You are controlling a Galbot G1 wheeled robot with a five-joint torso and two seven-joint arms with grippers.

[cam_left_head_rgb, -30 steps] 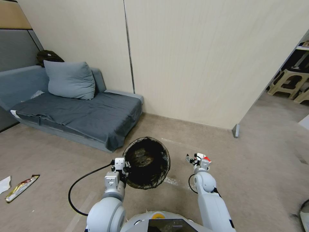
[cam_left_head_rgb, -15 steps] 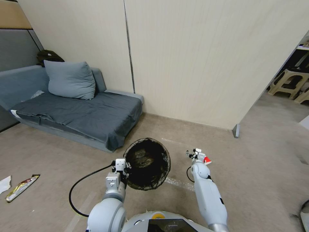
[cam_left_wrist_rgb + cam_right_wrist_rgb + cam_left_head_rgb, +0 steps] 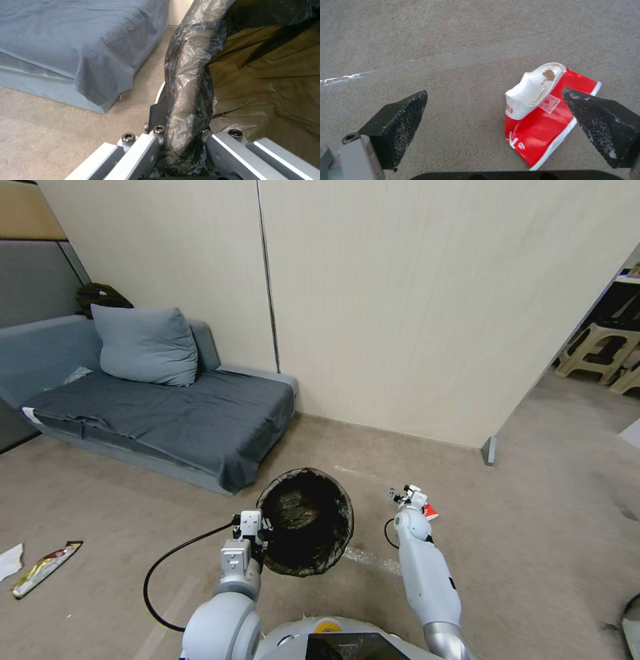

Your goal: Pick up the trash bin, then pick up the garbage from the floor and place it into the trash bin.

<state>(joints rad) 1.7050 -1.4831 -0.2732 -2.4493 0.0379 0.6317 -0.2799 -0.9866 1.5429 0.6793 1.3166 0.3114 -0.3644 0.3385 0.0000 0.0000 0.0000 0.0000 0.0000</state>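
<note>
Red wrapper point(image 3: 550, 117) (floor) between right gripper point(image 3: 500, 125) pads

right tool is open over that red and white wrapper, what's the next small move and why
Probably shift the right tool slightly toward the red-and-white wrapper, then lower it. The wrapper lies flat on the floor nearer one finger than the other, off centre. The left tool holds the trash bin by its rim.

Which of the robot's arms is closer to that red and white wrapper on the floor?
Right. The right end effector hangs open just above the red-and-white wrapper; the left end effector is off to the side, clamped on the trash bin rim.
</note>
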